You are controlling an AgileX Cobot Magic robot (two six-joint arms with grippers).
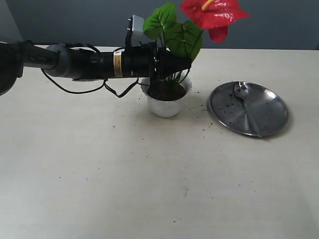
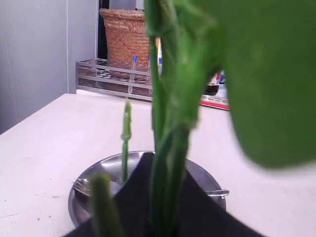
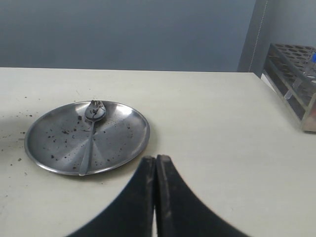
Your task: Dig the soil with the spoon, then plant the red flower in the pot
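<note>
The red flower (image 1: 214,14) stands with its stems down in the white pot (image 1: 167,105), which holds dark soil (image 1: 167,92). My left gripper (image 1: 182,63) reaches in from the left just above the pot rim and is shut on the green stems (image 2: 168,163); its dark fingers (image 2: 207,212) close around them. The spoon (image 1: 247,107) lies in the round steel plate (image 1: 276,112) to the right of the pot, bowl end away, with soil on it. The right wrist view shows the spoon (image 3: 91,133) on the plate (image 3: 49,148) ahead of my right gripper (image 3: 156,159), which is shut on nothing.
Soil crumbs (image 1: 204,107) are scattered on the table between pot and plate. A test-tube rack (image 2: 108,74) and a wicker basket (image 2: 126,34) stand beyond the table's right end; the rack (image 3: 294,74) also shows in the right wrist view.
</note>
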